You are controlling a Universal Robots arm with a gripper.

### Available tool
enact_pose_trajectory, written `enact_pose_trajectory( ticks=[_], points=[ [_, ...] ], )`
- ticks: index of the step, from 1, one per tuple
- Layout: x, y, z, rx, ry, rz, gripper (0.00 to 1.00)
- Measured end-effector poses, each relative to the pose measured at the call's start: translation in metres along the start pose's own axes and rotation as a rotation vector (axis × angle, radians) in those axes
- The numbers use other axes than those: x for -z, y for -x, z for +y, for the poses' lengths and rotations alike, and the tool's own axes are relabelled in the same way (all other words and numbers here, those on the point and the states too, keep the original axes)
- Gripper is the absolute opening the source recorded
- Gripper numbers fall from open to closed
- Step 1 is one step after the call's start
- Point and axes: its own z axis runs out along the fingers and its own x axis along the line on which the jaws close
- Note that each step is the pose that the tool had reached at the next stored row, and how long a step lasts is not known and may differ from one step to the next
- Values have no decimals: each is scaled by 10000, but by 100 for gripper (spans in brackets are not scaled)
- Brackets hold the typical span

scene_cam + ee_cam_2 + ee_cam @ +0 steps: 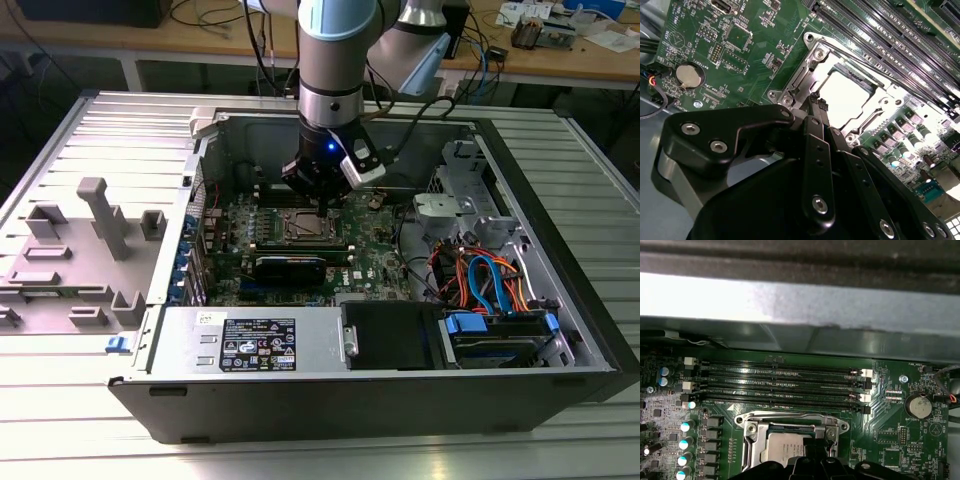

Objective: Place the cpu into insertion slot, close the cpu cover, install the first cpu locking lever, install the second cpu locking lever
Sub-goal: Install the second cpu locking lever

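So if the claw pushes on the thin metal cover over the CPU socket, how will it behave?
The cpu cover is probably stiff, being a metal frame. It seems to lie flat over the cpu, so a push should hardly move it. Its shiny surface may let the claw slip.

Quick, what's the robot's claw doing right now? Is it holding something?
Gripper: shut, fingertips together at the cpu cover edge, holding nothing visible; the cpu already sits under the cover.
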Motion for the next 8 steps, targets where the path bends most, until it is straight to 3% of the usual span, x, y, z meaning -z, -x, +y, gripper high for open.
enact_pose_trajectory(
  ticks=[8],
  points=[
    [24,0,-1,0,-3,1,11]
  ],
)
